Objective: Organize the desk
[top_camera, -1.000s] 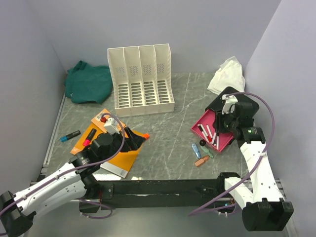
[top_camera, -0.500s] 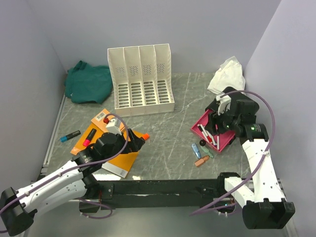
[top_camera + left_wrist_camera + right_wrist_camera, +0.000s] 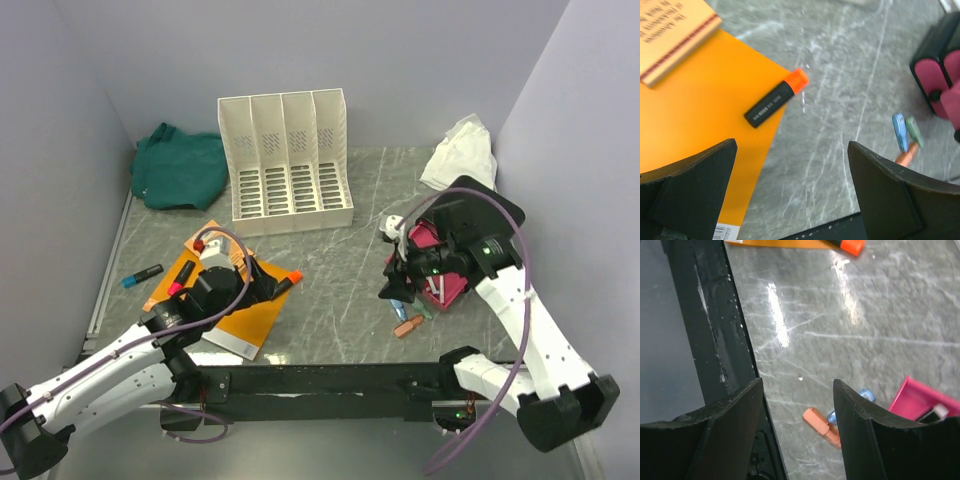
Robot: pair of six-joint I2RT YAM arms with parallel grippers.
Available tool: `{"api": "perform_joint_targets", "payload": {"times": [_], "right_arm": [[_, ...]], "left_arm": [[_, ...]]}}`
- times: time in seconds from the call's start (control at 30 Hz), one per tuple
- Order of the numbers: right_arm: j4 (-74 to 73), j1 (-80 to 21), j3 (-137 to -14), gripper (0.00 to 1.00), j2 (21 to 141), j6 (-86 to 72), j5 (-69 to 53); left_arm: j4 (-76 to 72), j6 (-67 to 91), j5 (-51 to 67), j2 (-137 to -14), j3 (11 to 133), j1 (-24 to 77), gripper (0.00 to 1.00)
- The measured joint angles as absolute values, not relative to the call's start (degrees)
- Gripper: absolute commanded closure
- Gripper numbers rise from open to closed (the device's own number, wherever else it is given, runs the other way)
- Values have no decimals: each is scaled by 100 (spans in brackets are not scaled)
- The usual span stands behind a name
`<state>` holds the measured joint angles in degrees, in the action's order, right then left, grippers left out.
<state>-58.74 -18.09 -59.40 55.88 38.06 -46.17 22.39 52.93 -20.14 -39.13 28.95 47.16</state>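
Currently | desk [image 3: 350, 200] lies beneath both arms | left gripper [image 3: 791, 145] fully spread, empty, above marker [image 3: 771, 104] | right gripper [image 3: 797, 382] partly spread, empty | risk: descending fingers could nudge loose orange piece [image 3: 820, 426] over the near edge.

- Open stretch of desk [image 3: 340, 270] mid-table, between orange folder [image 3: 245, 312] left and pink tray [image 3: 450, 292] right.
- Far centre blocked by file rack [image 3: 285, 165].
- Near right littered with loose pens [image 3: 407, 322].
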Motion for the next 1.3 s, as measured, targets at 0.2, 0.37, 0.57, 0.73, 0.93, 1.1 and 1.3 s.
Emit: {"api": "perform_joint_targets", "payload": {"times": [0.2, 0.37, 0.57, 0.73, 0.93, 1.1, 1.3], "right_arm": [[-5599, -2287, -6418, 35, 6204, 3581, -4593], [-5319, -2462, -6423, 34, 6239, 3304, -4512], [-5172, -2462, -6425, 33, 6191, 3218, -4250], [-5186, -2462, -6425, 33, 6149, 3251, -4106], [-5341, -2322, -6425, 35, 6141, 3680, -4309], [-5863, -1496, -6425, 45, 6167, 4254, -4915], [-5931, -757, -6372, 58, 6154, 4270, -5166]], "left_arm": [[2810, 5325, -2386, -4110, 3328, 4477, 1], [2991, 4978, -2410, -4746, 3905, 3868, 0], [2976, 4475, -2025, -5905, 4744, 3312, 1], [2770, 4285, -1511, -6447, 5148, 3312, 1], [2554, 4316, -864, -6414, 5144, 3312, 1], [2373, 4307, -506, -5937, 4908, 3310, 1], [2340, 4318, -309, -4886, 4169, 3310, 1]]}}
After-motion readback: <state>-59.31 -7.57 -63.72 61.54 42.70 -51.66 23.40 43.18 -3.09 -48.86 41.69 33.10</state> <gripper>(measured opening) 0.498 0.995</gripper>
